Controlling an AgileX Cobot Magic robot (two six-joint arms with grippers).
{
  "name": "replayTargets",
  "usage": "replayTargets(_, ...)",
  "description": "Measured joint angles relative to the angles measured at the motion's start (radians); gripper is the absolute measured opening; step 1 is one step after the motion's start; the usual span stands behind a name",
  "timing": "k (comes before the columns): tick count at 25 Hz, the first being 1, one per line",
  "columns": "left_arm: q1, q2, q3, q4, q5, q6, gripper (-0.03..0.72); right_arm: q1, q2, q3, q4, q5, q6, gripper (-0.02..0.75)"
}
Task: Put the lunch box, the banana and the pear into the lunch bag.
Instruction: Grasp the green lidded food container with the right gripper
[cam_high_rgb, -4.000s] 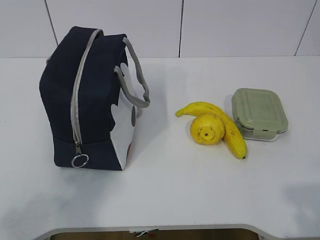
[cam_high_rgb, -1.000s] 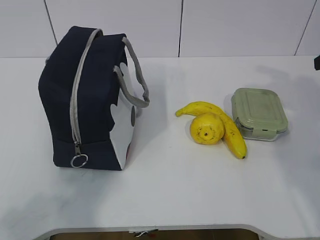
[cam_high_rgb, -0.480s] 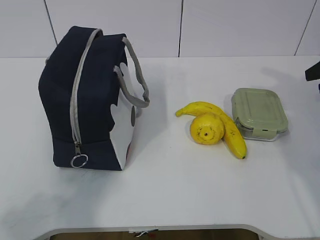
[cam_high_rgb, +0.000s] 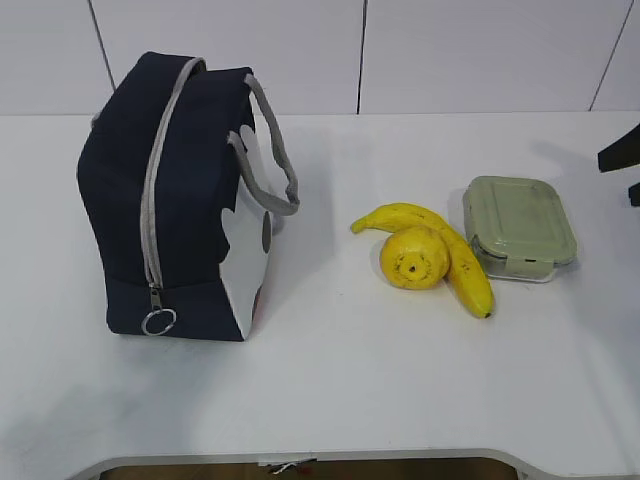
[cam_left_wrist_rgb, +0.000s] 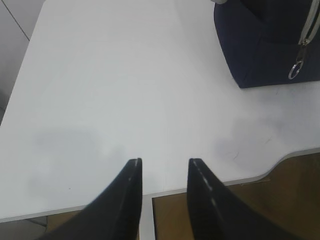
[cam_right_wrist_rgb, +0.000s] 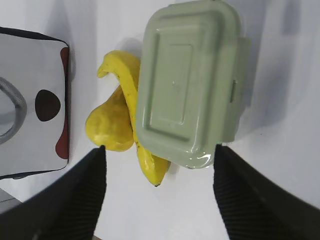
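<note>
Right, with the right gripper (cam_right_wrist_rgb: 159, 192) spread wide above the sage-green clip-lid lunch box (cam_right_wrist_rgb: 190, 82), descend centred, clamping its long sides, clear of the curved yellow banana (cam_right_wrist_rgb: 131, 107) touching its edge.

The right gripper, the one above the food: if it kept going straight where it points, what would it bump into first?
Most likely the lunch box: the open right gripper frames its green lid squarely, with the banana just beside. Its height above the lid is unclear.
</note>
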Motion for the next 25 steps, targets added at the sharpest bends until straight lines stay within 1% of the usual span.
replayTargets(2,0.000,0.000,0.000,0.000,0.000,0.000,0.239,0.000,0.034,0.000,-0.002,0.000,0.017,0.574)
replayTargets(3,0.000,0.000,0.000,0.000,0.000,0.000,0.239,0.000,0.053,0.000,-0.005,-0.002,0.017,0.581)
replayTargets(7,0.000,0.000,0.000,0.000,0.000,0.000,0.239,0.000,0.094,0.000,-0.002,-0.006,-0.029,0.582)
replayTargets(13,0.000,0.000,0.000,0.000,0.000,0.000,0.239,0.000,0.110,-0.008,0.064,-0.007,-0.129,0.582)
replayTargets(25,0.000,0.000,0.000,0.000,0.000,0.000,0.239,0.000,0.211,-0.056,0.100,-0.014,-0.141,0.582)
